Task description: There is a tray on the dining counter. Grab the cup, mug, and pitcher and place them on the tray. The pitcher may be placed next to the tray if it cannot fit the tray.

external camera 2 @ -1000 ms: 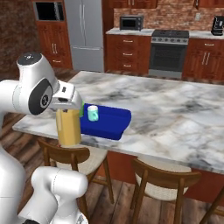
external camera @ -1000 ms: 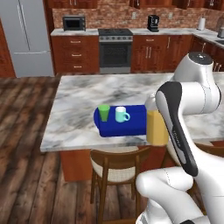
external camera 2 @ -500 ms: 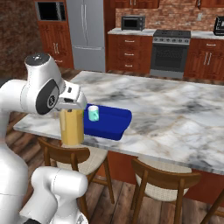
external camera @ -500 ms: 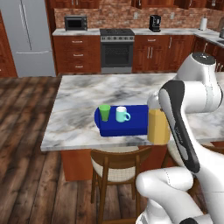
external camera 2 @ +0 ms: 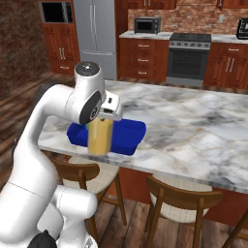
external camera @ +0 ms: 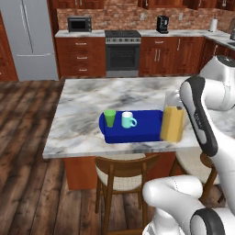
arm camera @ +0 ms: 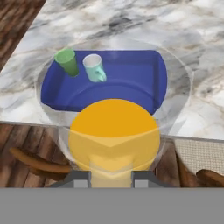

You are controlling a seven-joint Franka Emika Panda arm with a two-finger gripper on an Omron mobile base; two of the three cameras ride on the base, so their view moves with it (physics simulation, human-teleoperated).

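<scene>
I have the pitcher (external camera: 172, 123) at the near right end of the tray (external camera: 142, 128), upright. From the base views I can't tell whether its base is down on the worktop (external camera: 92, 98) or a little above it. The gripper (external camera 2: 109, 109) sits at the top of the glass, and in the hand view I look straight down into the orange liquid with both fingertips (arm camera: 80, 180) on the handle, outside the near rim. They stand partly closed with the handle of the pitcher between them, so I read this as a grip on the handle.

The cup (external camera: 109, 118) and the mug (external camera: 128, 120) stand side by side at the far left end of the tray, close but not touching, both upright. That leaves the pitcher as the last piece.

Handling, as I judge it: this is the heaviest of the three — tall glass, nearly full, smooth and stiff. A handle grip holds it from one side only, so any tilt would let it swing or slop liquid over the edge. I would keep it vertical and move slowly.

The blue floor beside the mug looks bare and wide enough for it. If the low rim catches the base, I would set it on the marble just beside the tray — the task allows that.
</scene>
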